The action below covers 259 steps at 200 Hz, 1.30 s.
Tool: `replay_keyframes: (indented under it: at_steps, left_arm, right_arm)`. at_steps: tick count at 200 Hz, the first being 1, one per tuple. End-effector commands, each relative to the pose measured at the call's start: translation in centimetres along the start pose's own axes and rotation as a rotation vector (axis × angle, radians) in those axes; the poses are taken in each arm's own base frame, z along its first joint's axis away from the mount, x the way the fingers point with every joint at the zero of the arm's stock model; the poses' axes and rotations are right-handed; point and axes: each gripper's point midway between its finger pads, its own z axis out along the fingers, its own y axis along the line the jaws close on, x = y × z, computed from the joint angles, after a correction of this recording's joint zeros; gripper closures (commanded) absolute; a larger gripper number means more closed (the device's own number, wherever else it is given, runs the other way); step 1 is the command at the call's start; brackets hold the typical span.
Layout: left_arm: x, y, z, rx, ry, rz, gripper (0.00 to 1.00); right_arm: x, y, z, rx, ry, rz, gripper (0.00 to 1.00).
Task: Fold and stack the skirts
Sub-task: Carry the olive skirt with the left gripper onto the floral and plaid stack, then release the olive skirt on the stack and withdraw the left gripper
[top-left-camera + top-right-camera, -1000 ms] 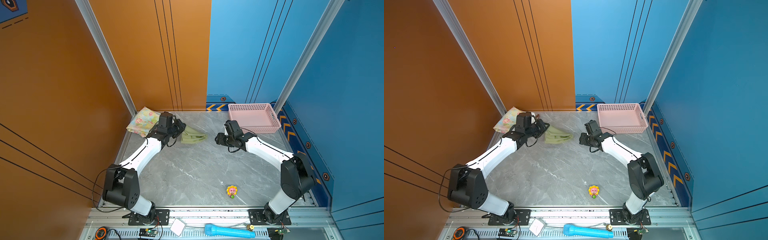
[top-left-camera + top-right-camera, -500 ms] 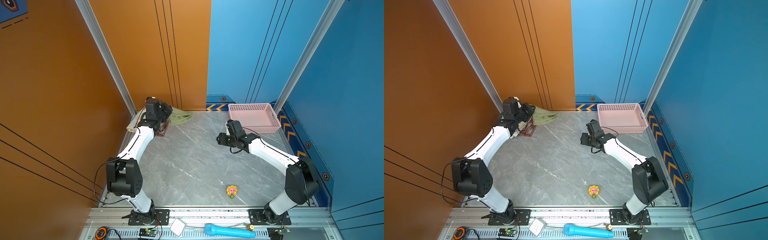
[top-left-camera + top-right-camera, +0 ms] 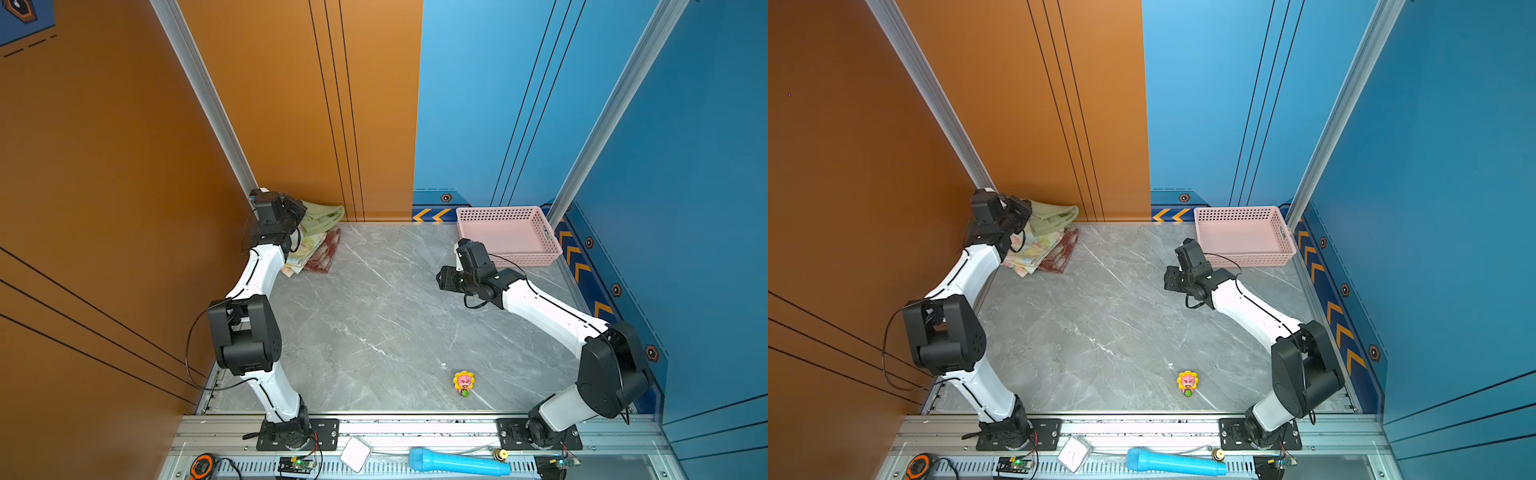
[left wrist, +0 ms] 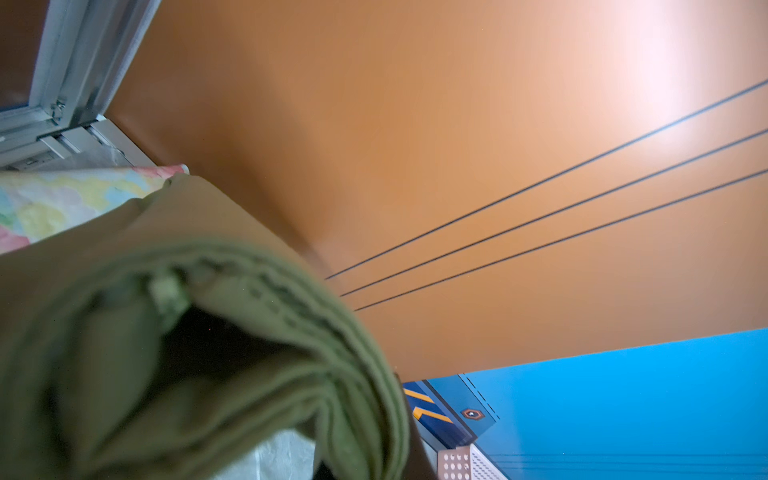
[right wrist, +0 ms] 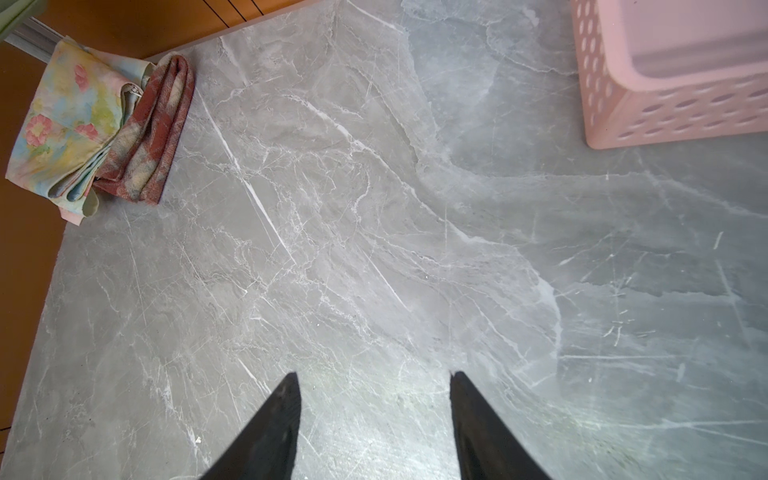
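- Fingers of the left gripper are hidden by cloth in the left wrist view. The jaws are closed tight on the olive skirt, at the far left corner of the worktop beside the orange wall.
- In both top views the olive skirt spreads from that gripper toward the wall, above the other two skirts. Whether it already rests on them cannot be told. In the left wrist view its folded green layers fill the near field, blurred.
- Just below it lies the floral skirt, folded, on the worktop in that same corner. A strip of it shows behind the olive cloth in the left wrist view.
- Touching the floral skirt on its right side is the plaid skirt, folded too and partly tucked under the floral one in the right wrist view.
- Near the front edge, right of the middle, a small sunflower toy stands alone.
- Right gripper hovers over bare worktop well apart from the skirts, its dark fingers spread with nothing between them.
- Behind it, at the far right, sits the pink basket, close to the gripper.
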Motion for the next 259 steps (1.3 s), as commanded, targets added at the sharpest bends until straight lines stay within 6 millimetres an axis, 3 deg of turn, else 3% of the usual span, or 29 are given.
replay_keyframes:
  at_steps: [1, 19, 42, 80, 125, 135, 146, 184, 229, 242, 259]
  left_arm:
    - [-2.9, -1.8, 0.5, 0.079, -0.064, 0.04, 1.0]
    - [-3.8, -0.2, 1.1, 0.056, -0.078, 0.027, 1.0]
    - [-3.5, 1.9, 2.1, 0.017, -0.072, 0.011, 1.0]
    - [0.0, 7.9, 3.5, -0.098, -0.036, -0.084, 1.0]
    - [4.1, 16.7, 1.9, -0.372, -0.025, -0.154, 1.0]
    - [4.7, 18.1, 1.2, -0.441, -0.016, -0.149, 0.86]
    - [5.2, 19.1, 0.5, -0.506, -0.004, -0.136, 0.63]
    - [4.2, 18.7, -1.6, -0.624, 0.019, -0.033, 0.0]
    - [2.8, 15.9, -4.2, -0.6, 0.017, 0.109, 0.02]
    - [2.1, 14.6, -4.9, -0.56, -0.013, 0.162, 0.02]
    - [1.8, 13.4, -6.1, -0.542, -0.021, 0.239, 0.02]
  right_arm:
    - [-0.6, -0.5, -1.1, 0.037, -0.016, -0.024, 0.41]
    - [-0.9, -0.7, -1.2, 0.051, -0.022, -0.029, 0.41]
    - [-1.2, -0.9, -1.6, 0.064, -0.03, -0.032, 0.41]
    - [-1.4, -1.3, -1.7, 0.068, -0.032, -0.014, 0.4]
    - [-1.1, -1.5, -1.8, 0.068, -0.03, -0.013, 0.39]
    - [-1.1, -1.5, -1.9, 0.069, -0.032, -0.014, 0.38]
    - [-1.0, -1.7, -2.0, 0.073, -0.034, -0.018, 0.36]
    - [-1.4, -2.4, -2.8, 0.087, -0.056, -0.03, 0.25]
    - [-2.6, -5.2, -5.0, 0.108, -0.128, -0.03, 0.06]
    - [-3.0, -6.7, -5.8, 0.13, -0.153, -0.02, 0.0]
    - [-3.7, -9.2, -6.9, 0.169, -0.193, -0.005, 0.0]
